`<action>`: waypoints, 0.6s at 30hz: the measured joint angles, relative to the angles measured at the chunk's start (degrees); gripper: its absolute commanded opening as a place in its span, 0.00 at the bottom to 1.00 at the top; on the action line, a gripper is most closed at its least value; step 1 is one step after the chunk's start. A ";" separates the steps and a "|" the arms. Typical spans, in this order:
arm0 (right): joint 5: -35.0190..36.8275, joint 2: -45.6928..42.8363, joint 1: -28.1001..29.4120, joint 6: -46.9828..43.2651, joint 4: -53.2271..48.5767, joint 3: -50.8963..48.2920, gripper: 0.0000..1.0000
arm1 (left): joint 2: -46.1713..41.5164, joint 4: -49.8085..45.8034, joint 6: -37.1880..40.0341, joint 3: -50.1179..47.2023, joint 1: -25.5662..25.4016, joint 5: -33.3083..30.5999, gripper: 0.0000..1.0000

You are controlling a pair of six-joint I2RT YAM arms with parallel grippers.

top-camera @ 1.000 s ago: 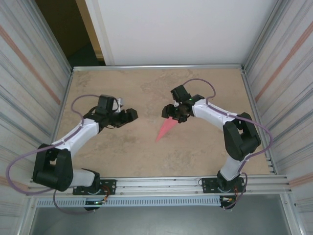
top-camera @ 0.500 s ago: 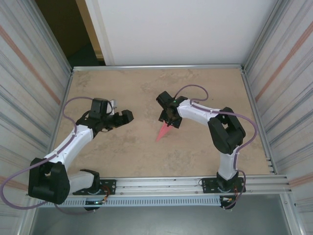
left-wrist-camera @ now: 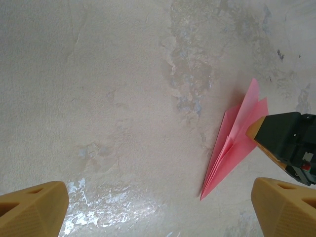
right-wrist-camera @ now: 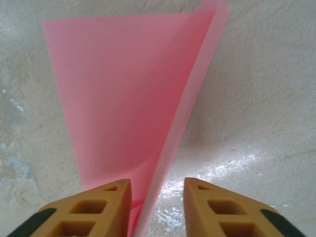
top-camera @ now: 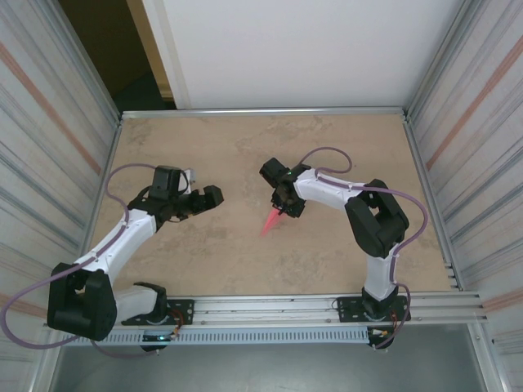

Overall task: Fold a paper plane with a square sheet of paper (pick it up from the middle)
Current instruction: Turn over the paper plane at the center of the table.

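**Top external view: right gripper (top-camera: 282, 210) straddles paper plane (top-camera: 273, 220) at mid-table**

The plane lies near the middle of the table (top-camera: 204, 261). Its sharp tip points toward the arm bases and its wide tail sits under the right claw. From the right wrist, the orange fingers (right-wrist-camera: 106, 197) stand part-closed on either side of the plane's raised centre fold. Bare tabletop shows between the paper and one finger (so no pinch yet, by the look of it). The left gripper (top-camera: 214, 196) hovers well apart to the left, its jaws spread wide and holding nothing. Its wrist camera looks across at the plane, with the other claw's tip beside the tail.

The thin pink-red paper looks feather-light and limp away from its creases. It seems likely to slide on the glossy table and to crumple under a hard squeeze. The stacked layers along the centre crease appear to be the stiffest part. The soundest hold is probably there, about midway along the length, with a gentle closing that leaves the wings unbent.
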 measured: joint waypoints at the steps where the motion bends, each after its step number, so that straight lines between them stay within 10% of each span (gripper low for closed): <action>1: 0.15 -0.15 0.04 0.02 -0.02 -0.33 0.17 | 0.00 0.00 0.00 0.00 0.00 0.07 0.96; 7: 1.38 -1.84 0.22 0.09 0.15 -1.29 0.00 | -0.02 -0.02 -0.02 -0.09 0.00 0.35 0.96; 18: 1.75 -7.19 0.85 -10.67 5.03 -0.96 0.00 | -1.53 0.17 -0.92 -1.05 2.29 -0.07 0.96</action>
